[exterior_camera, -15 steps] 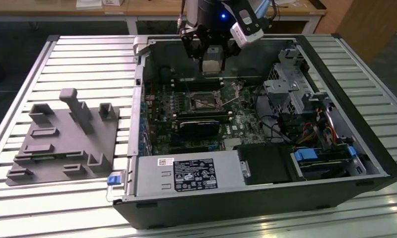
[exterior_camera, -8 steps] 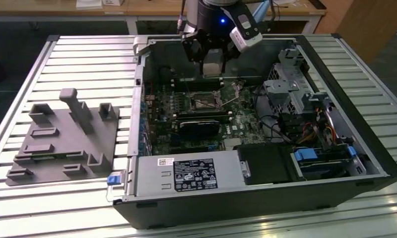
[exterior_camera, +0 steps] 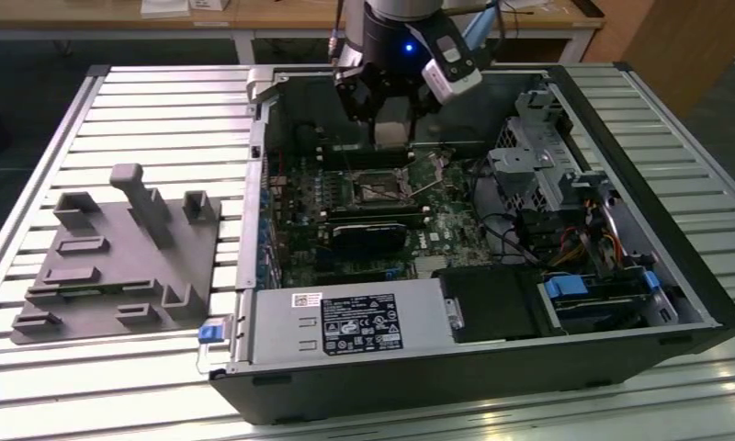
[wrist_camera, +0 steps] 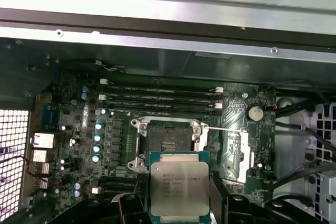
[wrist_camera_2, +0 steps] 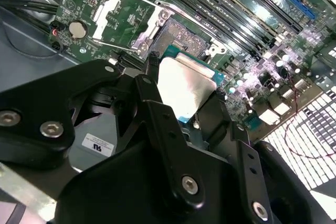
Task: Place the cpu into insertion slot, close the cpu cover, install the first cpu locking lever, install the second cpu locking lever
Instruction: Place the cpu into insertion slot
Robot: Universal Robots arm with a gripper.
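cpu sides hidden under end effector, second wrist view

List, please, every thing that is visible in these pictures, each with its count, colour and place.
computer case: one, black, open, on the table
table: one, silver slats, under the case
fixture tray: one, grey, on the table, at the exterior view's left of the case
motherboard: one, green, inside the case
power supply: one, grey, inside the case
socket: one, dark, empty, on the motherboard
cpu cover: one, silvery, swung open beside the socket
coin battery: one, silver, on the motherboard
cpu: one, silver top, held near the socket
pincer: one, black, shut on the cpu
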